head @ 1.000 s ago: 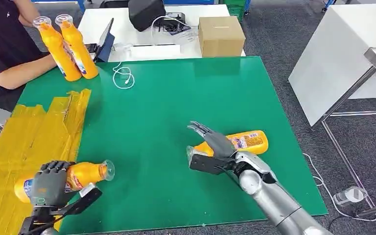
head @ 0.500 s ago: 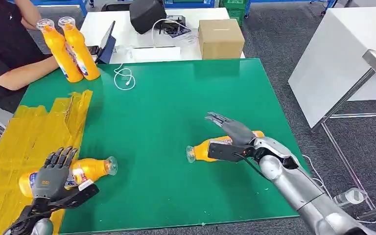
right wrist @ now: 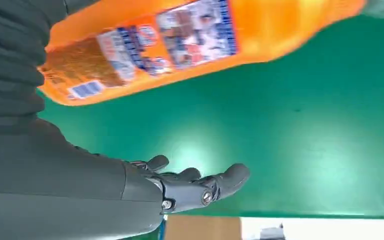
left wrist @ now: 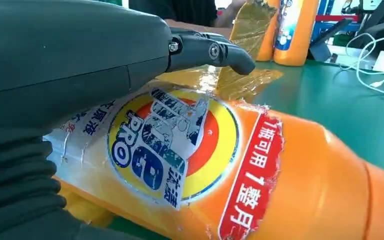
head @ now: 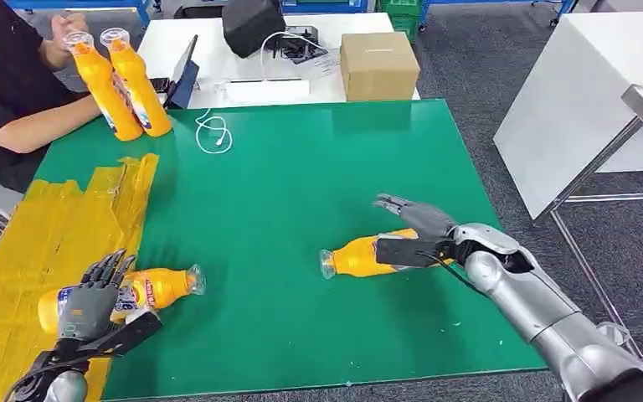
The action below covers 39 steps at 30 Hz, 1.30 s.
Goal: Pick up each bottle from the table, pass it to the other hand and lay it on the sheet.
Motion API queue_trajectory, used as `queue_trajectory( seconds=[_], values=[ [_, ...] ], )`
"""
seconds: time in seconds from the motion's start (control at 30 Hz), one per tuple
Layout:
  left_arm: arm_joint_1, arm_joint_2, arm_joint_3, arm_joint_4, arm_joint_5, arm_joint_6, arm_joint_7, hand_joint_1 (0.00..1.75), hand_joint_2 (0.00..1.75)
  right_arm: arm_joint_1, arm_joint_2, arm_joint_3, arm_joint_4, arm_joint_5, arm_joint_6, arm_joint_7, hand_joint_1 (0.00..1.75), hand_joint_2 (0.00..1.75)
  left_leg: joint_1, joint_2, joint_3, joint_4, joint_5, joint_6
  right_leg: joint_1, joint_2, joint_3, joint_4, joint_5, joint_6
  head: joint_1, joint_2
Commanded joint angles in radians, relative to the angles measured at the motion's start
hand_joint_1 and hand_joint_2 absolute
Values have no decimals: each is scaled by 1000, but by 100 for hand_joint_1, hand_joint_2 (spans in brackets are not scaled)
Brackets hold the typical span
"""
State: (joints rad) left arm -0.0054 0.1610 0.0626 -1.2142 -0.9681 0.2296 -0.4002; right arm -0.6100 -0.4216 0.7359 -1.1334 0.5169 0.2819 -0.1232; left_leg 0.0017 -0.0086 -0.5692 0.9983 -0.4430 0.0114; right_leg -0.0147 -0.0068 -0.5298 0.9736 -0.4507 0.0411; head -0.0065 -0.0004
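Since a second ago my left hand has let go, fingers spread; that orange plastic bottle lies half on the crinkled yellow sheet. Right hand, fingers apart, should wrap the second orange bottle mid-body on the green table.

A table takes up the middle of the head view, with a sheet spread over its left side. One bottle lies on its side at the sheet's near right edge, partly on the sheet, neck toward the table's middle; the left hand hovers just over its base end, fingers spread. To the right, a second bottle lies on the table, neck pointing left, with the right hand at its base end, fingers apart above it. At the far left corner two upright bottles stand side by side next to a person. Behind the table, a box sits on another table, and a cable lies near the far edge.
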Motion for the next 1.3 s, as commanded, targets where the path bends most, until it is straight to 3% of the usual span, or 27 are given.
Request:
queue_trajectory(
  seconds=[0.03, 0.4, 0.57, 0.8, 0.83, 0.87, 0.9, 1.13, 1.3],
  values=[
    [30, -31, 47, -20, 92, -30, -63, 0, 0, -38, -113, 91, 10, -26, 19, -2, 0, 175, 1, 1, 0, 0, -1, 0, 1, 1, 1, -1, 0, -1, 0, 0],
    [28, -74, 62, -91, 269, -125, -155, 0, 0, -9, -108, 116, 61, -6, 22, -4, 0, 175, 1, 2, 0, 0, -1, -1, 1, 2, -1, -2, 0, -2, 0, 0],
    [4, -90, 15, -120, 310, -141, -168, 0, 0, -3, 42, 180, 292, 91, -41, -15, 0, 175, 2, 2, 1, -2, 0, -1, 3, 2, 0, -4, 1, -2, 0, 0],
    [-29, -91, -24, -97, 318, -142, -164, 0, 0, 2, 176, 203, 486, 145, -107, -13, 0, 175, 3, 2, 0, -2, 0, -1, 3, 1, -1, -4, 1, -2, 0, 0],
    [-31, -92, -25, -94, 320, -142, -164, 0, 0, 2, 182, 206, 494, 150, -108, -11, 19, 175, 3, 2, 0, -2, 0, -1, 4, 1, 0, -4, 1, -2, 0, 0],
    [-34, -94, -29, -93, 325, -141, -168, 0, 0, 1, 201, 207, 526, 159, -115, -8, 134, 175, 3, 2, 0, -2, 0, -1, 3, 1, 0, -3, 1, -1, 0, 0],
    [-40, -93, -36, -89, 326, -142, -169, 0, 0, 2, 223, 205, 562, 170, -125, -5, 171, 175, 4, 3, 2, -2, 0, -1, 4, 1, 1, -5, 1, -2, 1, 0],
    [-43, -101, -43, -103, 380, -167, -176, 0, 0, 12, 254, 188, 613, 169, -149, -18, 175, 175, 4, 4, 7, -2, 0, -1, 4, 2, 1, -4, 1, -2, 0, 0],
    [-15, -148, 9, -185, 627, -348, -186, 0, 0, 36, 264, 96, 547, 100, -166, -27, 175, 175, 4, 5, 13, -2, -2, 0, 4, 4, -1, -4, 0, -2, 1, 0]
  ],
)
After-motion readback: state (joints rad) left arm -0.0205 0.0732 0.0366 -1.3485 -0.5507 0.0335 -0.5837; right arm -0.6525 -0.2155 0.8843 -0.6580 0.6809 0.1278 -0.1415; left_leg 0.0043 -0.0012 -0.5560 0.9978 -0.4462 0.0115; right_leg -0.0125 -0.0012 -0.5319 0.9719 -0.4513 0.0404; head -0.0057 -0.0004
